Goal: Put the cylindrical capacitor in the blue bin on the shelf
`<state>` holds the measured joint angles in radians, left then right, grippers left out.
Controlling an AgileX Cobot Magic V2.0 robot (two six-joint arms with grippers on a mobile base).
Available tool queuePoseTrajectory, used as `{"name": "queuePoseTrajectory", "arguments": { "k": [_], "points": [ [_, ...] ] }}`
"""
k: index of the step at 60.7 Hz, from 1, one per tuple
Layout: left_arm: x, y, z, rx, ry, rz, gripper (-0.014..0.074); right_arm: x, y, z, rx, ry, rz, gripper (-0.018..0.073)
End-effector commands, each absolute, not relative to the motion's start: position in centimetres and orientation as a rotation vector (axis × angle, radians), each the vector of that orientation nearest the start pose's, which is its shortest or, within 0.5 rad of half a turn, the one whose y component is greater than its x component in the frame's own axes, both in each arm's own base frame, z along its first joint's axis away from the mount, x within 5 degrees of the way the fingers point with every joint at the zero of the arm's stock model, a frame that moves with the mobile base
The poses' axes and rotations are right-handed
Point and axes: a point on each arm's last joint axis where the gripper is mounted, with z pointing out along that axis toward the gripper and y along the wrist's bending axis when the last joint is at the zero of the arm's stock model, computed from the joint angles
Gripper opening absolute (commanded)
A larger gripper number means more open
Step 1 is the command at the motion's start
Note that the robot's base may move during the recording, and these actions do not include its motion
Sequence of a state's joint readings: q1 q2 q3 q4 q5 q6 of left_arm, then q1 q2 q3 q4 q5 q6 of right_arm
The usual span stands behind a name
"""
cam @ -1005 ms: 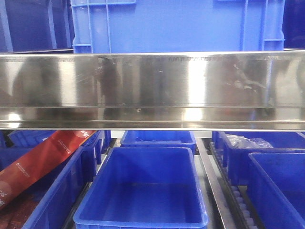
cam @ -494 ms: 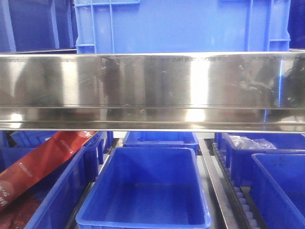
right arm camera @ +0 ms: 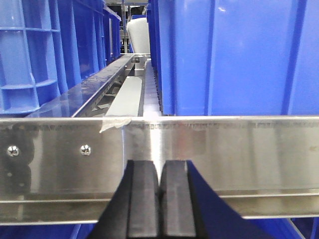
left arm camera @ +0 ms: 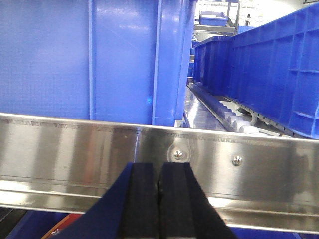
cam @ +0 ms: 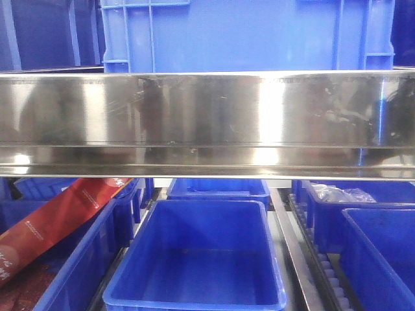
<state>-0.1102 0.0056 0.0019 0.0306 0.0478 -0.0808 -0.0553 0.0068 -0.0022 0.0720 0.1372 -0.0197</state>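
Note:
The shelf's shiny steel front beam [cam: 207, 123] spans the front view, with a large blue bin [cam: 246, 32] on the tier above it and an empty blue bin [cam: 194, 259] on the tier below. My left gripper [left arm camera: 160, 172] is shut with nothing between its black pads, just in front of the beam [left arm camera: 249, 169]. My right gripper [right arm camera: 159, 172] is shut and empty too, facing the beam [right arm camera: 224, 149]. The cylindrical capacitor is out of view. Neither gripper shows in the front view.
A red packet [cam: 52, 220] leans in the lower left bin [cam: 84, 259]. More blue bins [cam: 376, 240] stand at lower right, one holding clear plastic bags [cam: 337, 192]. Roller tracks [left arm camera: 219, 107] run between the upper bins. A grey rail [right arm camera: 127, 97] runs back on the tier.
The front view has shifted slightly, so the bins sit a little further right than a second ago. Since half a second ago nothing has visibly changed.

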Motion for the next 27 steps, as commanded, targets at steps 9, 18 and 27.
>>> {"name": "queuePoseTrajectory", "arguments": {
  "k": [9, 18, 27],
  "points": [
    [5.60, -0.64, 21.04, 0.047, 1.515, -0.134, -0.0111, 5.64, -0.27, 20.30, 0.075, 1.594, -0.007, -0.0101],
    [5.60, -0.64, 21.04, 0.047, 1.515, -0.134, -0.0111, 5.64, -0.27, 20.30, 0.075, 1.594, -0.007, -0.0101],
    [5.60, -0.64, 21.04, 0.047, 1.515, -0.134, -0.0111, 5.64, -0.27, 20.32, 0.075, 1.592, -0.007, -0.0101]
  ]
}}
